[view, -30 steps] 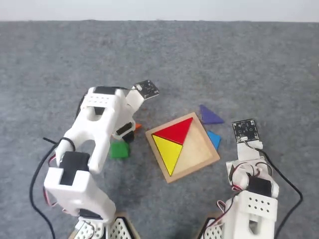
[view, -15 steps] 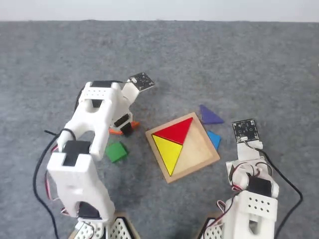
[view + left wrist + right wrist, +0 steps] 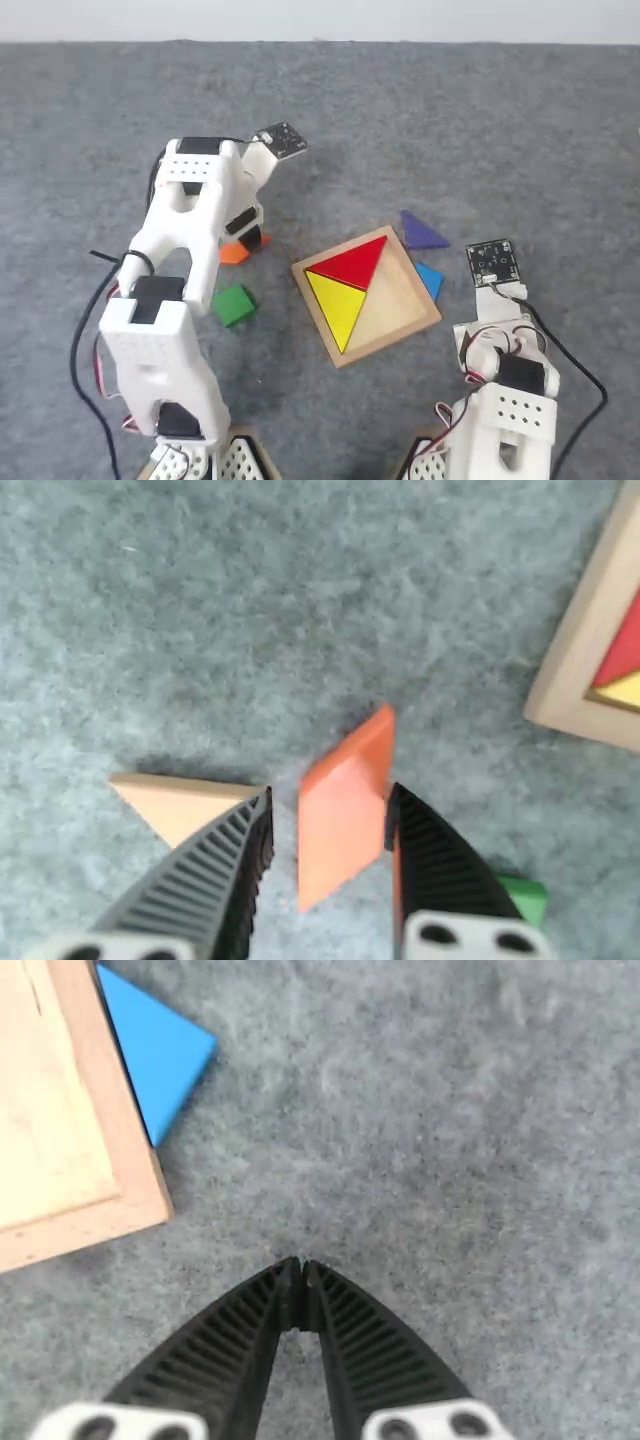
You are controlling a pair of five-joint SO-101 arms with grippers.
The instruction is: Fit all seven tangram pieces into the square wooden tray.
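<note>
L gripper is open, jaws astride the orange piece: one jaw touches its edge, the other stands apart, just beside a plain wood triangle. R gripper is closed on nothing, over grey carpet near a tray corner.

Risks on closing: the free jaw may snag the wood triangle and drag it along, or the thin, slanted orange piece may twist & slip out.

Tray holds a red triangle & yellow triangle, w/ the rest bare. Green piece lies near the L arm, blue piece against the tray's outer edge, purple triangle close by. Way from the orange piece to the tray looks unblocked.
</note>
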